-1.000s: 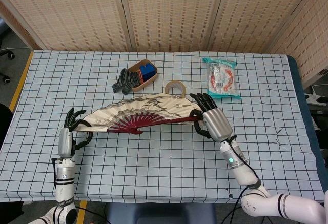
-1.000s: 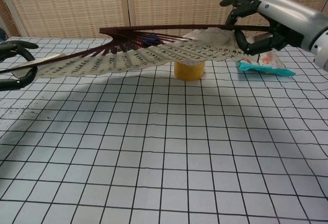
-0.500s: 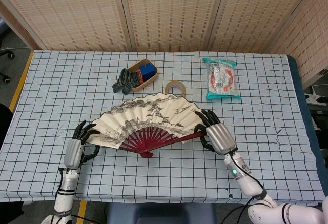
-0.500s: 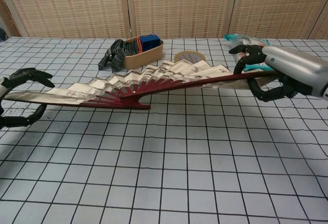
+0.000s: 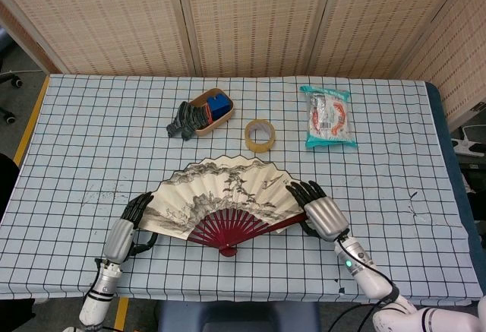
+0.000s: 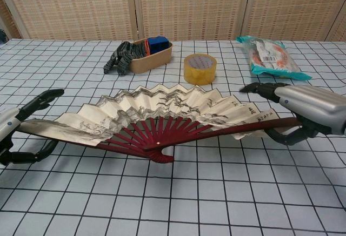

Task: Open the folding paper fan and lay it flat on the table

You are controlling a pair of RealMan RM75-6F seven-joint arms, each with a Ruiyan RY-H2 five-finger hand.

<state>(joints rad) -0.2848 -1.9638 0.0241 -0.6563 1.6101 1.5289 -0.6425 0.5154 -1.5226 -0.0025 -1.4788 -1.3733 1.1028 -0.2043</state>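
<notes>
The folding paper fan (image 5: pixel 228 203) is spread wide open at the near side of the tabletop (image 5: pixel 395 165), its dark red ribs meeting at a pivot that points toward the robot and its painted paper leaf arching away. The pivot looks to be down on the checked cloth, while the two outer ends are carried by the hands; whether the leaf itself lies fully flat cannot be told. The left hand (image 5: pixel 130 224) grips the fan's left outer rib, its dark fingers (image 6: pixel 40 100) over the top edge and the thumb below it. The right hand (image 5: pixel 319 212) holds the right outer rib the same way, fingers curled over the paper edge and the thumb tucked underneath, as the chest view shows.

Beyond the fan, near the middle of the tabletop, a roll of yellow tape (image 5: pixel 260 135) lies flat, just clear of the fan's upper edge. Further back and to the left sits a small tan tray (image 5: pixel 206 116) holding a blue item, with a dark bundle (image 5: pixel 181 121) touching its left side. At the far right, a sealed snack packet (image 5: pixel 328 116) with teal edges lies well apart from the rest
</notes>
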